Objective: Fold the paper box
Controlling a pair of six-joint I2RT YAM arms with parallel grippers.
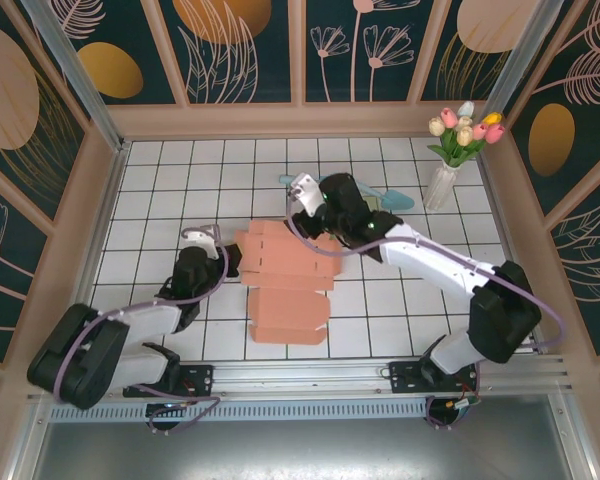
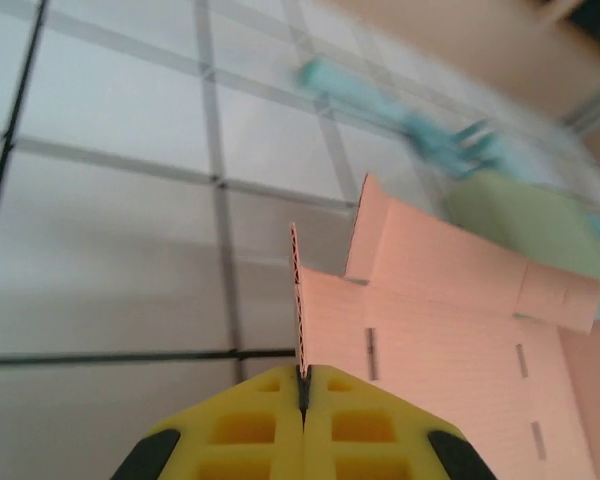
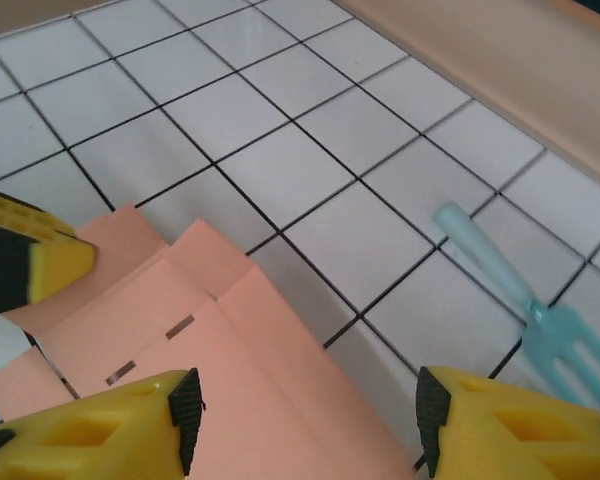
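Barely begun: the paper box lies mostly flat, my left jaws pinching one raised flap, my right jaws spread.

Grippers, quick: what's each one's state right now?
Left gripper: shut on an upright flap of the paper box.
Right gripper: open, holding nothing.

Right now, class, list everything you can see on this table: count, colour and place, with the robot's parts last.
paper box: one, salmon, flat at the table's centre
fork: one, teal, beyond the box
sheet: one, pale green, beside the fork, blurred
vase of tulips: one, clear glass, mixed blooms, far right corner
table: one, white tiles
left claw: one, yellow, shut on a box flap's edge
right claw: one, yellow, open over the box's far edge
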